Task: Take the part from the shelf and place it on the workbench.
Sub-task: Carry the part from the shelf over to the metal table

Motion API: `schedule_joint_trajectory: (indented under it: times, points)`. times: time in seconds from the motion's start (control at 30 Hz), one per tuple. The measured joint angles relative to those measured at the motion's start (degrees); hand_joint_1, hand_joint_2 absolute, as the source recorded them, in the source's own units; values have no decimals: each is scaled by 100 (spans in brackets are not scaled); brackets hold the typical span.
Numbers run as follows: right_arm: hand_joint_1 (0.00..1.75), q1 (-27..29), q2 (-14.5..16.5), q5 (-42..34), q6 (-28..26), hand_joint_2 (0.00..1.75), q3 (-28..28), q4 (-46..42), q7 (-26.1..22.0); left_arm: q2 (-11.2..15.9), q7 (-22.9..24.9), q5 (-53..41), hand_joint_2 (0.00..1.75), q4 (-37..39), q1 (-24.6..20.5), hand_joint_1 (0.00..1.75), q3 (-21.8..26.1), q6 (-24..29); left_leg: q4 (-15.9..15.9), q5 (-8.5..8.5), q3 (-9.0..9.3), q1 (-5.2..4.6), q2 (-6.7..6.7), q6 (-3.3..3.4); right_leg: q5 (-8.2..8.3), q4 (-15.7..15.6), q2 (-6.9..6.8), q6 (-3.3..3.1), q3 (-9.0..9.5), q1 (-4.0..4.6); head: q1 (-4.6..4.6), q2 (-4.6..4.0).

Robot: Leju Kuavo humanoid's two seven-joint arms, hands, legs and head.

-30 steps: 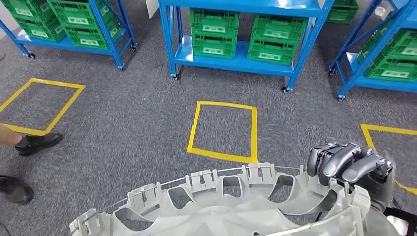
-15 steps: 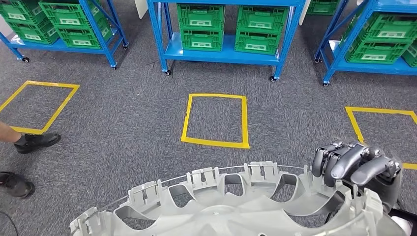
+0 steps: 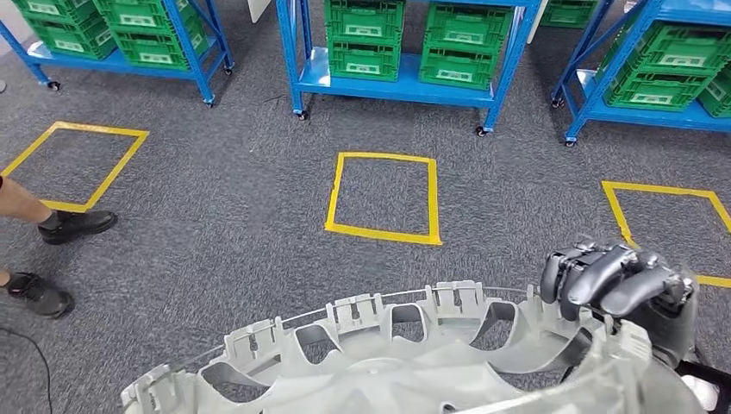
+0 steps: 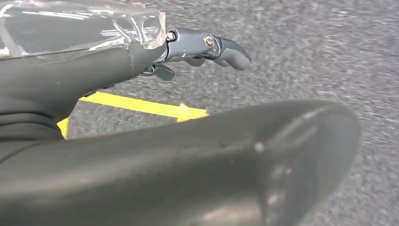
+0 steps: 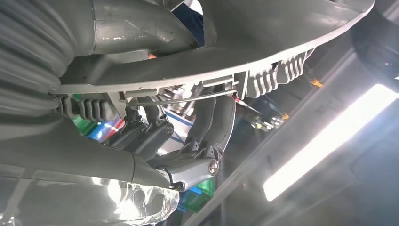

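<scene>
Blue shelves [image 3: 405, 86] hold green crates [image 3: 366, 39]; right robot hand [image 3: 616, 289] grips the part [image 3: 405, 362]; left grip unclear.

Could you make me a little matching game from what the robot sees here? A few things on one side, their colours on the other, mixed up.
Things:
1. crates
2. shelf frames
3. taped squares
4. part held by the right hand

Colours:
A. yellow
B. pale grey
C. green
D. blue

Pairs: 1-C, 2-D, 3-A, 4-B
</scene>
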Motion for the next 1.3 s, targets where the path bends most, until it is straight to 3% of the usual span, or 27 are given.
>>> schedule_joint_trajectory:
  times: [0.03,0.07,0.1,0.17,0.23,0.3,0.37,0.43,0.5,0.53,0.57,0.63,0.7,0.77,0.83,0.9,0.97,1.03,1.07,1.1,1.17,1.23,1.27,1.3]
  points:
    - [175,-6,-7,53,2,175,16,16,13,-2,7,6,0,12,0,0,20,2,15,51,-68,-19,-32,6,-93,181,4,6,2,6,-1,0]
    - [175,-9,-15,103,0,175,38,31,24,-4,16,19,0,25,-1,0,38,5,36,95,-129,-34,-76,6,-89,94,15,26,144,13,-1,0]
    - [175,-14,-23,146,-4,175,60,43,34,-5,24,39,0,35,-2,0,53,8,64,129,-178,-45,-127,1,-10,-228,44,50,403,23,-2,0]
    - [175,-42,-45,196,-18,175,93,53,49,-10,38,85,0,51,-7,0,67,16,147,169,-284,-63,-227,-21,168,-1119,242,44,1002,45,-4,0]
    - [175,-68,-63,216,-35,175,113,55,58,-15,47,115,0,66,-11,0,70,23,223,201,-389,-61,-308,-69,226,-1555,382,-19,1248,67,-2,0]
    - [175,-80,-78,238,-45,175,125,56,64,-17,52,131,0,81,-7,0,82,27,247,250,-461,-47,-397,-136,251,-1584,311,-77,1235,76,5,0]
    - [175,-98,-96,262,-47,175,138,58,70,-17,52,154,0,93,1,0,94,27,359,190,-541,-41,-351,-205,295,-1609,194,-123,1235,44,-5,0]
    - [175,-109,-107,281,-49,175,153,60,74,-11,52,179,0,99,3,0,96,27,865,-114,-776,-2,-165,-290,321,-1621,71,-150,1232,20,-34,0]
    - [175,-104,-120,325,-56,175,164,65,75,-7,55,200,0,106,-1,0,95,35,1634,-460,-1118,67,-55,-373,325,-1612,-54,-159,1212,22,-52,0]
    - [175,-103,-130,362,-60,175,173,71,76,-8,60,217,0,115,1,0,95,45,1867,-519,-1216,101,-30,-404,325,-1606,-122,-159,1203,21,-52,0]
    - [175,-101,-143,401,-65,175,186,80,76,-9,68,240,0,125,5,0,95,57,1887,-477,-1206,131,-5,-427,325,-1601,-188,-157,1197,19,-54,0]
    - [175,-101,-180,470,-73,175,222,94,72,-8,90,291,0,139,11,0,95,92,1255,-151,-837,169,110,-444,324,-1597,-309,-153,1204,16,-54,0]
    - [175,-106,-222,504,-75,175,252,99,61,-4,114,331,0,142,4,0,93,123,497,74,-424,144,311,-408,321,-1593,-409,-118,1205,39,-50,0]
    - [175,-117,-257,515,-76,175,291,103,56,-2,142,368,0,149,4,0,90,138,255,101,-330,90,363,-332,328,-1597,-507,-46,1190,63,-42,0]
    - [175,-137,-286,527,-77,175,348,108,64,-2,166,401,0,159,25,0,90,145,216,153,-356,82,248,-236,331,-1603,-567,27,1173,56,-37,0]
    - [175,-156,-321,540,-76,175,396,112,86,-7,179,427,0,170,35,0,84,149,146,224,-352,100,138,-146,192,-1377,-365,34,1059,40,-21,0]
    - [175,-164,-357,553,-75,175,431,120,113,-12,191,460,0,184,32,0,66,149,119,269,-372,96,15,-90,-143,-648,-73,-24,714,36,1,0]
    - [175,-163,-388,566,-76,175,479,134,149,-15,223,484,0,203,32,0,47,153,126,288,-405,76,-128,-70,-391,98,21,-42,351,39,8,0]
    - [175,-164,-399,572,-77,175,504,141,168,-16,246,488,0,214,33,0,40,165,134,293,-414,70,-207,-66,-382,193,31,-16,300,38,9,0]
    - [175,-164,-408,573,-80,175,527,146,182,-17,273,488,0,226,35,0,31,183,150,295,-417,68,-289,-69,-275,30,44,26,375,34,9,0]
    - [175,-169,-417,572,-93,175,555,148,199,-19,325,487,0,247,37,0,9,233,214,285,-442,68,-453,-93,70,-784,228,107,752,3,14,0]
    - [175,-171,-420,570,-110,175,575,146,226,-18,393,480,0,267,44,0,-22,292,299,268,-510,49,-586,-144,281,-1354,414,92,998,-15,15,0]
    - [175,-175,-421,570,-114,175,584,145,249,-17,449,460,0,276,55,0,-35,345,323,271,-550,48,-637,-176,302,-1419,444,54,1018,-6,16,0]
    - [175,-179,-422,572,-117,175,590,144,269,-16,513,425,0,287,69,0,-46,408,333,280,-581,54,-686,-208,316,-1414,379,13,1014,14,14,0]
